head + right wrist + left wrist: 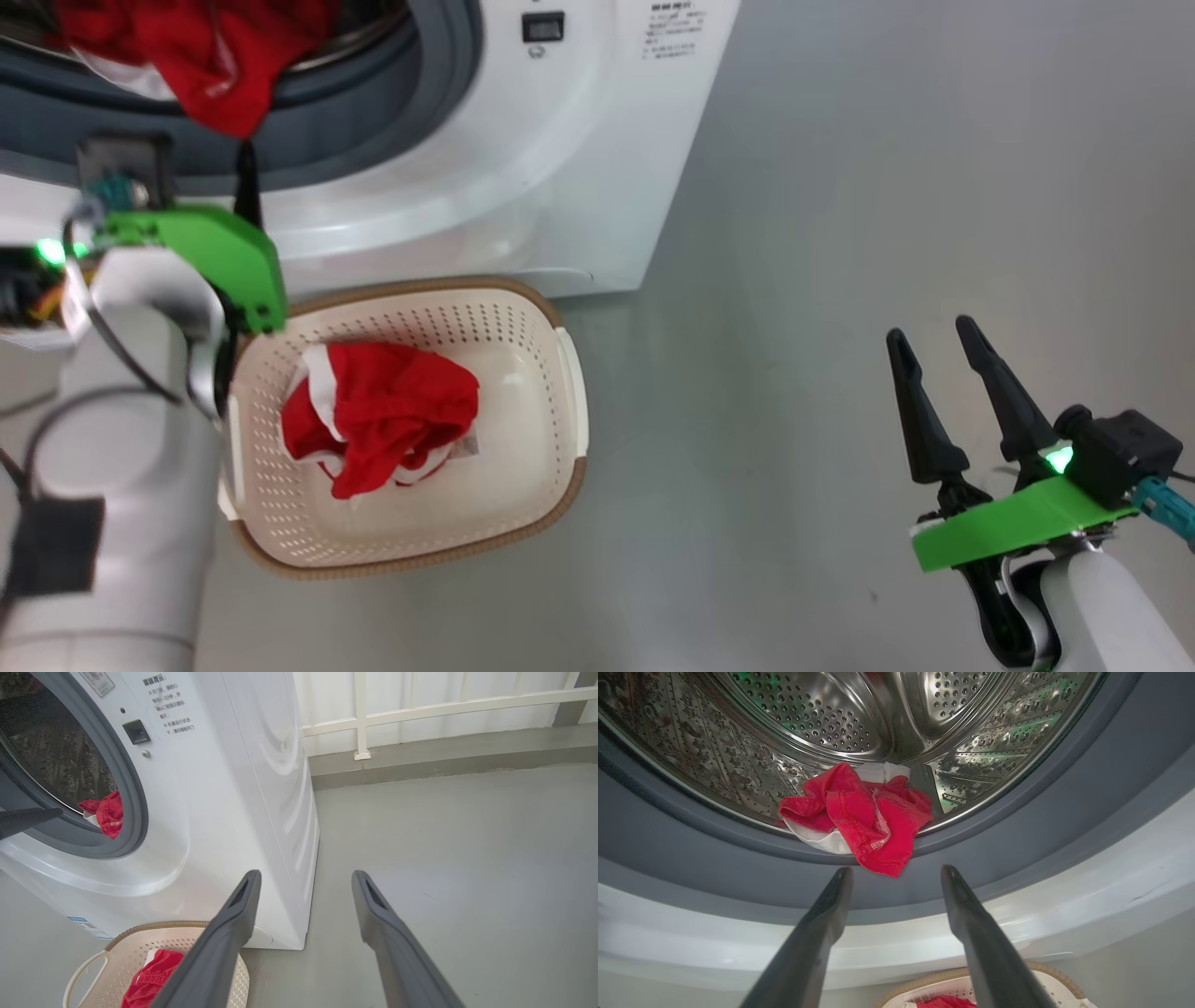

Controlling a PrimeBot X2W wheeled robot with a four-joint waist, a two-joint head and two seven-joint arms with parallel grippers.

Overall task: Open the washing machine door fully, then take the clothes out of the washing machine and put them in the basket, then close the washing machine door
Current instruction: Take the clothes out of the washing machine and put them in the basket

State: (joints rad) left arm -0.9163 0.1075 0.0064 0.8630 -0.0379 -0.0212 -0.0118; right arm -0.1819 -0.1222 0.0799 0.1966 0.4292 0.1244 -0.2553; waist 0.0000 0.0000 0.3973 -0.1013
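Where the smooth grey floor (840, 233) spreads out, the big white front-loading washing machine (523, 187) stands with its mouth exposed: grey rubber gasket (691, 858) ringing a perforated steel drum (822, 723). Small dark latch socket (542, 26) on the front panel, right of the opening, with printed text beside it.

Small cream-white perforated plastic basket (532, 420), brown woven-look rim, sits on the floor close against the machine's base, below the opening. Touching or not: cannot tell.

Robot's left gripper (895, 870) is raised at the drum opening. Jaws wide, nothing between them, tips just short of the gasket's lower lip. Robot's right gripper (932, 329) is well apart to the right, over bare floor. Jaws wide, empty.

The clothes are in two lots. One bright red garment (868, 816) with a white panel lies at the drum's front edge, a corner drooping over the gasket, just beyond the left fingertips. One red-and-white bundle (383, 411) lies crumpled in the basket's bottom, partly over a label sticker (467, 446).
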